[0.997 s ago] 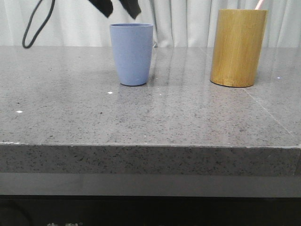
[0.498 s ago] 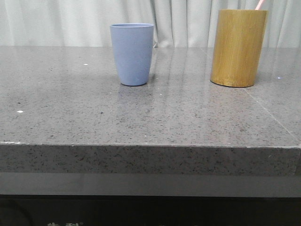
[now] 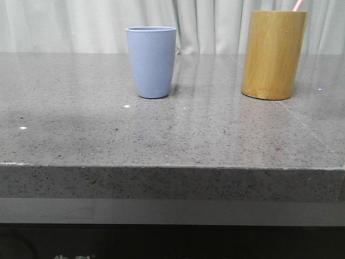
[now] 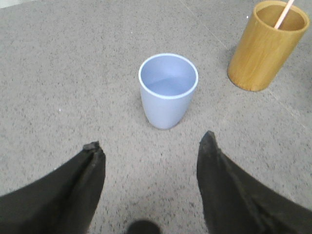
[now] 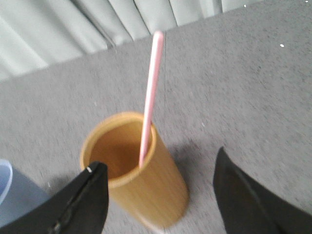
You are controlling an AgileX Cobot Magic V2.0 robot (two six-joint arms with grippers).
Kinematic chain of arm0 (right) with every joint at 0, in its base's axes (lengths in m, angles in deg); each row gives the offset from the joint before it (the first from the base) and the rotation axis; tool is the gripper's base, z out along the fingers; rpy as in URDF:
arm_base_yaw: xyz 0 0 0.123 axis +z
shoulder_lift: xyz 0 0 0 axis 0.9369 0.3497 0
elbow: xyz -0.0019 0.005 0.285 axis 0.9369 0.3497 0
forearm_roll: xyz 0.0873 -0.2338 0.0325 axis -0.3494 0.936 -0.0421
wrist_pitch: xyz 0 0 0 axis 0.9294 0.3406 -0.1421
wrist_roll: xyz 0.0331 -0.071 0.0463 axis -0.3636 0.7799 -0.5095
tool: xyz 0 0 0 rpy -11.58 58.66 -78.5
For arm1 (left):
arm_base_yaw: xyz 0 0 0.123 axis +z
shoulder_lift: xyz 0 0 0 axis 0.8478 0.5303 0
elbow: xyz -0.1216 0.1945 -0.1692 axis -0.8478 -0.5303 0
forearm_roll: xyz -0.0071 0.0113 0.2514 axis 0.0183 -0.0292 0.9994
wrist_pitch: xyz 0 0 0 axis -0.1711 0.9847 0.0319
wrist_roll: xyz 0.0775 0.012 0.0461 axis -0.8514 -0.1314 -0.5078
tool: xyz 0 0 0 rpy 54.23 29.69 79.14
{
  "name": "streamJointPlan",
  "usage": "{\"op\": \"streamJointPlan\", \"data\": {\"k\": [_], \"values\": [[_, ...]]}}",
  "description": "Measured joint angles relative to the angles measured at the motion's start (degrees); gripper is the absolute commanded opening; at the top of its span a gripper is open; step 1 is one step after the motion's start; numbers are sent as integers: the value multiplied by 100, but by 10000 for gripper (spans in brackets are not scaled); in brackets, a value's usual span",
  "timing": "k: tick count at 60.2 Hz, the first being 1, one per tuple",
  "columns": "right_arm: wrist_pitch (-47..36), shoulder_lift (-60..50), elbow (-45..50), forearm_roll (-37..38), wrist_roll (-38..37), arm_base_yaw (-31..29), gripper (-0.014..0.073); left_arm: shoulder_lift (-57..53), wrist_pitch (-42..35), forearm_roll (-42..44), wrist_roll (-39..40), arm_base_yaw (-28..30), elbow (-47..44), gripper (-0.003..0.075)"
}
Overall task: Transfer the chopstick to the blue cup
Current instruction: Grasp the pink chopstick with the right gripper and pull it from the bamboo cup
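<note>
Standing on a grey speckled stone table (image 3: 81,135), in front of a pale pleated curtain (image 3: 64,24), were two containers set well apart, neither touching the other. The larger was a tan bamboo holder (image 3: 273,54), an upright cylinder toward the right side of the table, and it held the chopstick (image 5: 149,97), a thin pale pink stick that leaned against the holder's inner rim and rose well above its mouth; from the front camera just a short stretch of it showed above the rim, its upper end cut off by the top of the picture. No other item could be seen inside the holder. The smaller container was the blue cup (image 3: 151,61), an upright handleless tumbler nearer the middle of the table, and the left wrist camera looked down into it (image 4: 168,87) and showed a bare blue bottom with nothing in it. The left gripper (image 4: 151,146) hung above the table on the near side of the cup, its two dark fingers (image 4: 92,161) spread wide apart and holding nothing. The right gripper (image 5: 158,175) hovered over the holder (image 5: 136,170), its fingers (image 5: 92,190) likewise spread wide to either side of it, clear of the chopstick and gripping nothing.
</note>
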Motion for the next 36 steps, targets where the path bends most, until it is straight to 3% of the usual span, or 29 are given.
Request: {"op": "streamJointPlan", "data": {"k": [24,31,36], "values": [[-646,1683,-1274,-438,0,0,480,-515,-114,-16,0,0,-365,421],[-685,1999,-1479,-520,0,0,409,-515,-117,-16,0,0,-368,421],[-685,2102,-1527,-607,0,0,289,-515,-138,-16,0,0,-368,421]]}}
